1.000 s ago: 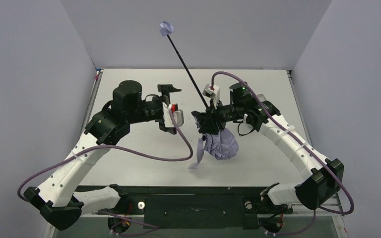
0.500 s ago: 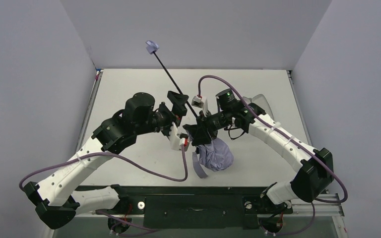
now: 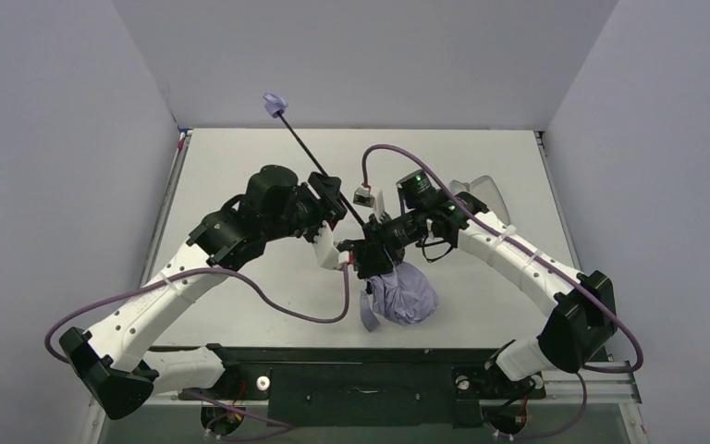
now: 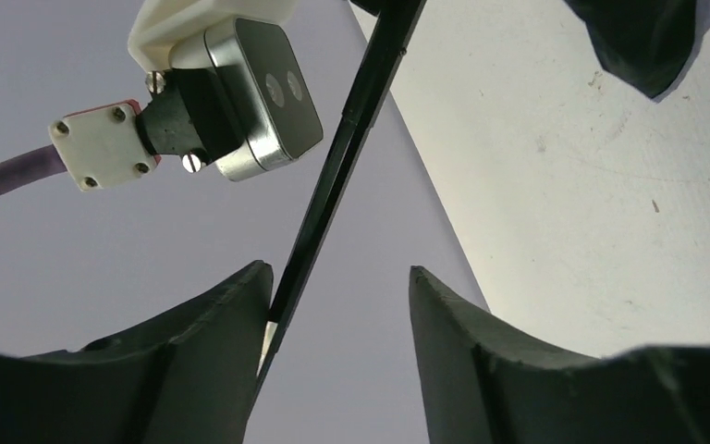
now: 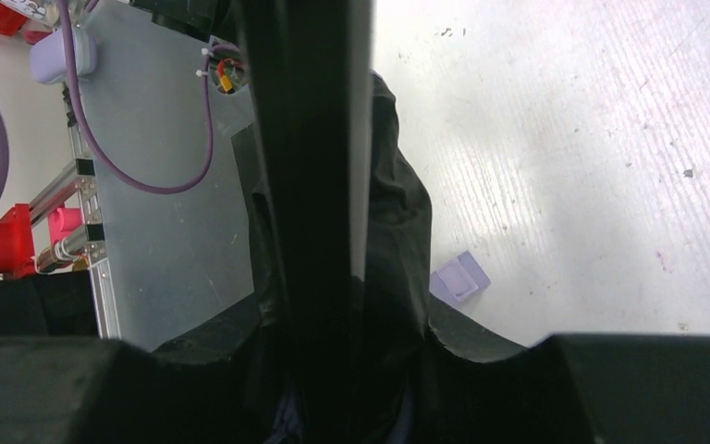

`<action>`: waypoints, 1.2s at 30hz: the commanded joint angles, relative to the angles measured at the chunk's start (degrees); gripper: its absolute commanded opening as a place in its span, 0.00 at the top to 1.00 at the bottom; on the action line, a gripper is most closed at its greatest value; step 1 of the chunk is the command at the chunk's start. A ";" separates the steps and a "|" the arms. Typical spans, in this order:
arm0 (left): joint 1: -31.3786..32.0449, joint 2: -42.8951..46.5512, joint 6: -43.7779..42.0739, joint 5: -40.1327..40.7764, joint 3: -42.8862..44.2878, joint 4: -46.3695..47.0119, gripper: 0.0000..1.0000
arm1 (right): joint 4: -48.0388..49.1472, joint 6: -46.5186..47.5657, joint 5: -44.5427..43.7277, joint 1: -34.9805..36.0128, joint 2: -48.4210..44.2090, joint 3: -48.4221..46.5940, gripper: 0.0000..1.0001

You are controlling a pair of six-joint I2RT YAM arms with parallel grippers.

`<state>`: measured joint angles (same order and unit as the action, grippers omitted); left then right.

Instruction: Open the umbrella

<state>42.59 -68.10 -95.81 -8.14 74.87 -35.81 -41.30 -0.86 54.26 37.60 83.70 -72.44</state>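
Observation:
The umbrella's lavender canopy [image 3: 406, 294] is bunched on the table, with a strap hanging at its left. Its thin black shaft [image 3: 312, 165] runs up and left to the small lavender knob [image 3: 275, 102]. My right gripper [image 3: 373, 256] is shut on the umbrella where the shaft enters the canopy; in the right wrist view the black fabric [image 5: 397, 240] fills the gap between the fingers. My left gripper [image 3: 331, 190] is open around the shaft; in the left wrist view [image 4: 337, 282] the shaft [image 4: 351, 139] passes between the fingers, against the left one.
The right wrist's camera block [image 4: 231, 88] sits close beside the shaft in the left wrist view. A clear plastic piece [image 3: 481, 190] lies on the table behind the right arm. Grey walls enclose the white table [image 3: 240, 153] on three sides.
My left gripper has moved right and now straddles the shaft. My right gripper has shifted left and forward with the umbrella, so the shaft leans further left and the knob has moved left.

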 commanded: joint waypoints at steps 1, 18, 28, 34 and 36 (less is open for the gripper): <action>-1.00 -0.92 -4.45 0.43 0.27 0.17 0.55 | -0.62 2.12 1.28 0.78 -0.92 -4.20 1.00; -1.52 1.24 2.74 -4.72 0.73 -7.50 1.00 | 8.18 -6.20 -4.87 -10.65 -2.69 -10.23 0.49; -1.12 1.95 1.02 -6.29 0.42 -0.65 1.00 | 7.38 -1.49 -11.83 -4.26 -2.04 -13.32 0.34; -0.69 1.57 -1.45 -5.84 1.27 -1.28 1.00 | 4.91 8.62 -28.23 1.18 -1.89 -17.99 0.36; -0.74 1.81 -2.13 -5.83 1.21 -1.35 1.00 | 4.97 10.33 -26.32 -0.68 -3.14 -18.70 0.31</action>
<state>41.19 -67.88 -95.88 -10.55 74.61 -42.22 -39.13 3.68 32.71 38.33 83.09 -86.72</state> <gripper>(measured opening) 0.060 0.658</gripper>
